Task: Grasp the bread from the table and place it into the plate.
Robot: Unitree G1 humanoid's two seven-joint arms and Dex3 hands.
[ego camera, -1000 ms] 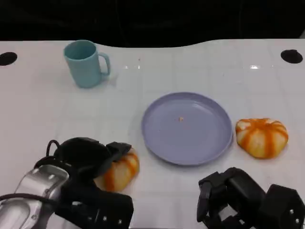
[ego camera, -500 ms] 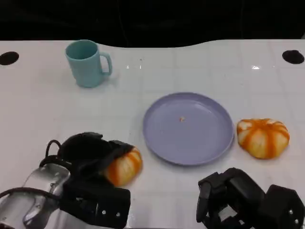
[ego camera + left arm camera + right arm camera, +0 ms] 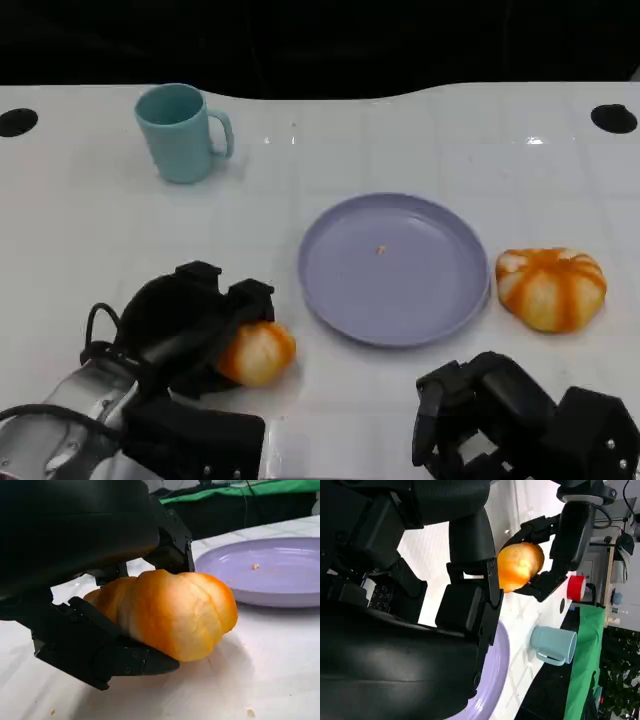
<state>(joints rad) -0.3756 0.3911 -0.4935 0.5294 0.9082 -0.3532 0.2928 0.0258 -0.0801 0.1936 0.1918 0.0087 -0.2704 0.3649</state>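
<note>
left hand (image 3: 185,325) wrapped on bread (image 3: 257,352), near front edge, for carry | plate (image 3: 392,268) mid-table, bare | right hand (image 3: 480,410) curled, holding nothing

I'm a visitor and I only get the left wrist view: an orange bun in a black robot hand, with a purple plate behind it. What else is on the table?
Observer: A second bread lies just right of the plate, opposite the held bread.
Operator: Anything more?
Observer: A teal cup stands upright at the far left.
Operator: And the other robot hand?
Observer: The right robot hand sits at the near edge, fingers curled, holding nothing.
</note>
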